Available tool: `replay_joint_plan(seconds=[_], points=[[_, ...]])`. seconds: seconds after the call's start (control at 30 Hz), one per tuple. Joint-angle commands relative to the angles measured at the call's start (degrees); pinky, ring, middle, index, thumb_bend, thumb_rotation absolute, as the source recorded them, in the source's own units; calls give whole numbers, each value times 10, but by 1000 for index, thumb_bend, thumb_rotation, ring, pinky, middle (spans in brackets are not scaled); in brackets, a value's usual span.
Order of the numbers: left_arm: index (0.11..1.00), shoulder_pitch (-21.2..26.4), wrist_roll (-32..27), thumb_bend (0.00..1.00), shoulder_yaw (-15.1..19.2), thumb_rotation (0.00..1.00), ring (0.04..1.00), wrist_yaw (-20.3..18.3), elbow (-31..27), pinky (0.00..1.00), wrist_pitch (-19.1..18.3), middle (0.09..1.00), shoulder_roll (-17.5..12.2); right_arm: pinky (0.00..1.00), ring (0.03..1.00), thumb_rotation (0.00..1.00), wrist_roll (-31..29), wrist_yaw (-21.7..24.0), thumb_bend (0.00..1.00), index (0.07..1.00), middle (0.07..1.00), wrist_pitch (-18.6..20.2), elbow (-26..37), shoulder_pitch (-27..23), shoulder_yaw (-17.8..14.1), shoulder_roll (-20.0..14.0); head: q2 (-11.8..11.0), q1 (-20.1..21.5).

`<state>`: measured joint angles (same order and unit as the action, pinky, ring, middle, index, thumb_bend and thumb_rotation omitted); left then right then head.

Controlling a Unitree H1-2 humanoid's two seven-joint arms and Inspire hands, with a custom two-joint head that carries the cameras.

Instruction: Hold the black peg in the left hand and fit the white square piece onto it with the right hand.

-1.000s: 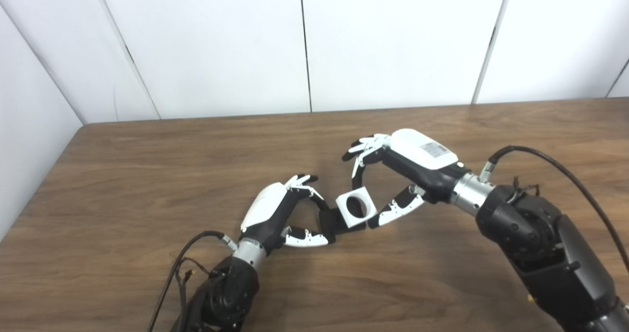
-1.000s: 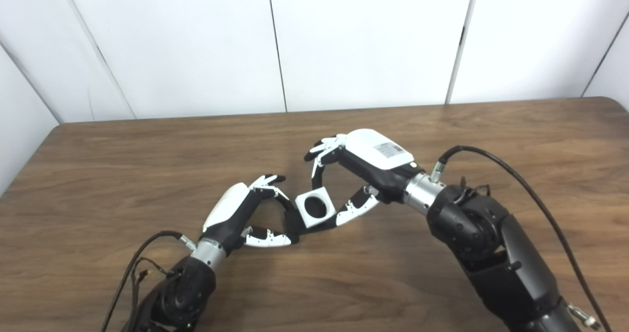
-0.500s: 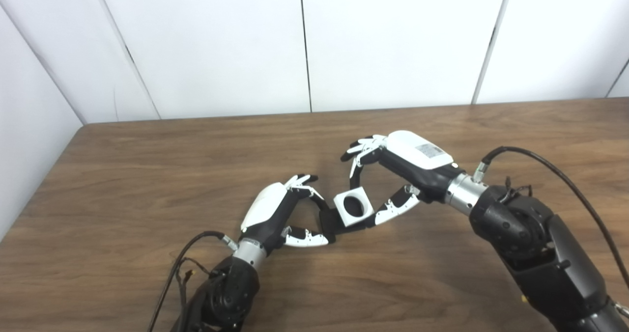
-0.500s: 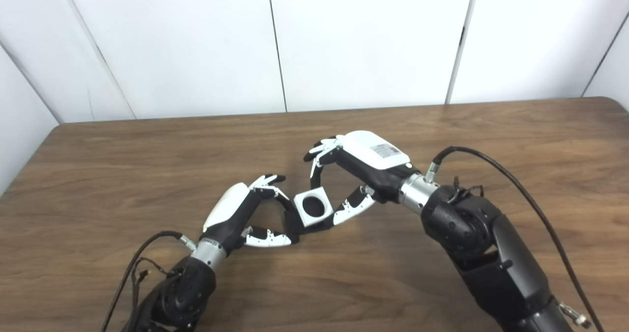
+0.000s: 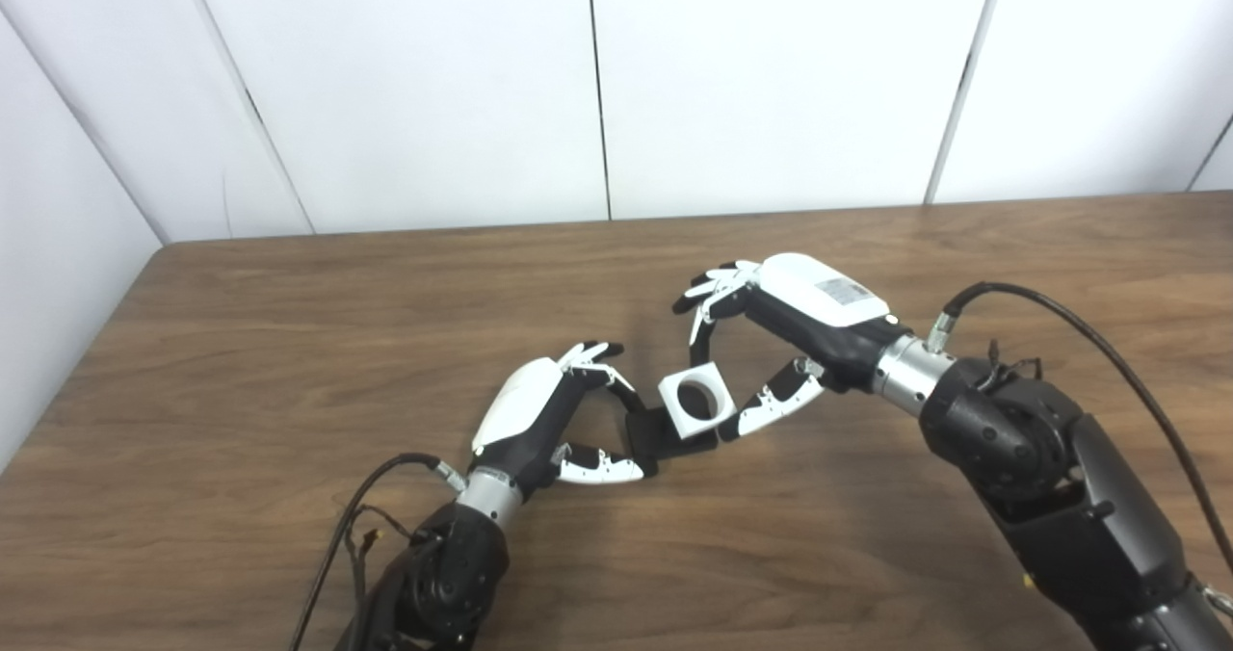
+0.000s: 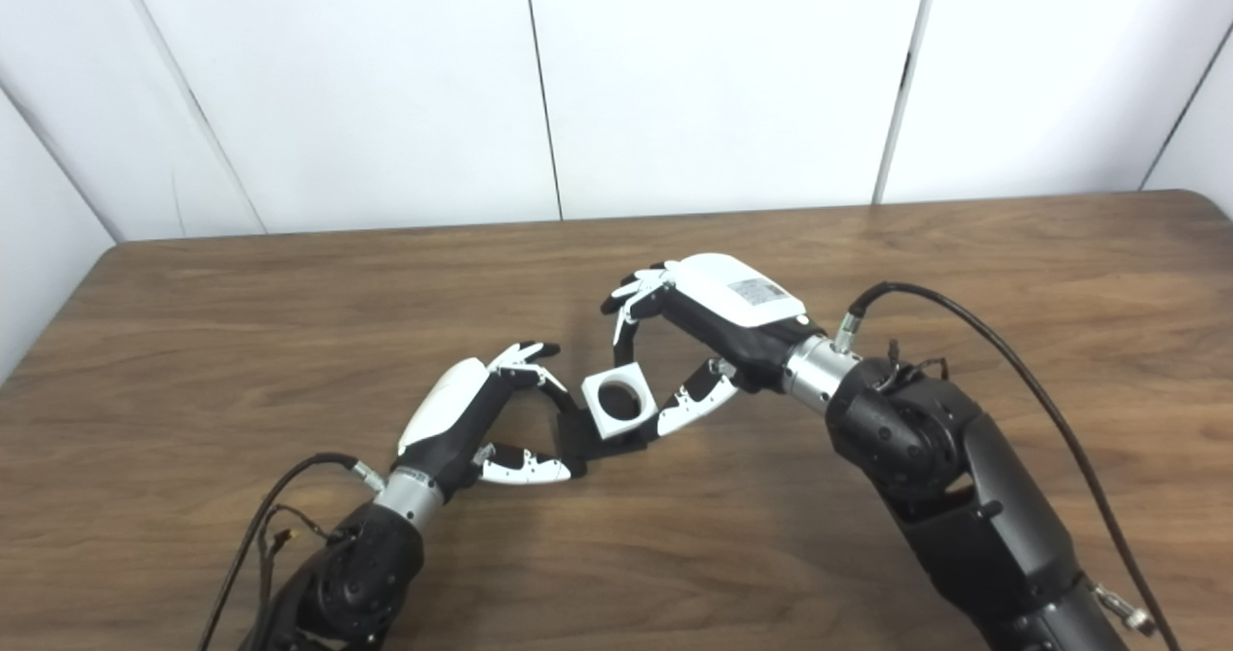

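Note:
My left hand (image 5: 539,418) is shut on the black peg piece (image 5: 643,437), pinching its left side between thumb and fingers just above the table (image 5: 289,343). The white square piece (image 5: 695,401), with a round hole through it, lies tilted against the black piece's right part and covers only part of it. My right hand (image 5: 780,328) is shut on the white square piece, one finger on its top edge and the thumb (image 5: 766,408) at its lower right corner. Whether the peg sits inside the hole is hidden.
The brown wooden table runs to white wall panels (image 5: 597,92) at the back, and its left edge is near the left wall. Cables trail from both wrists, one looping over the right forearm (image 5: 1060,309).
The right hand and the white square piece have shifted slightly left and a little up against the black piece. The right forearm has swung in leftward. The left hand has stayed still.

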<state>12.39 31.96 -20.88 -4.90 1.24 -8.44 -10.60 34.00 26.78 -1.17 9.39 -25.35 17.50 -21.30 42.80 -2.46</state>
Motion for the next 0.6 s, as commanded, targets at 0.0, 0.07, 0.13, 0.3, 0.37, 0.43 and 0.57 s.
replay_joint_plan(seconds=[0.0, 0.07, 0.13, 0.3, 0.37, 0.43, 0.57], points=[[491, -5, 15, 520, -9, 82, 973, -18, 16, 929, -16, 924, -5, 944, 895, 147, -1, -10, 521, 482, 817, -2, 9, -30, -10, -4, 1, -1], [491, -4, 16, 520, -10, 82, 973, -18, 16, 928, -17, 925, -4, 942, 895, 146, -4, -12, 521, 482, 816, -4, 4, -29, -10, -2, 2, -2], [491, -4, 16, 520, -10, 83, 972, -17, 15, 926, -16, 923, -3, 927, 893, 146, -6, -16, 521, 482, 813, -9, -3, -26, -10, 1, 2, -3], [491, -4, 17, 520, -11, 82, 976, -21, 10, 940, -24, 927, -3, 898, 883, 146, -5, -24, 521, 482, 811, -16, -18, -23, -8, 6, 5, -7], [491, -4, 18, 519, -11, 82, 977, -22, 9, 940, -24, 928, -3, 893, 880, 145, -4, -27, 521, 482, 811, -18, -23, -23, -7, 8, 5, -7], [491, -4, 18, 519, -11, 82, 977, -21, 9, 935, -23, 927, -2, 891, 875, 145, -2, -30, 522, 482, 809, -20, -28, -22, -5, 10, 6, -8], [491, -5, 19, 520, -12, 83, 974, -17, 12, 928, -21, 924, 1, 910, 870, 144, 1, -40, 523, 481, 806, -21, -39, -19, 1, 20, 7, -12]])
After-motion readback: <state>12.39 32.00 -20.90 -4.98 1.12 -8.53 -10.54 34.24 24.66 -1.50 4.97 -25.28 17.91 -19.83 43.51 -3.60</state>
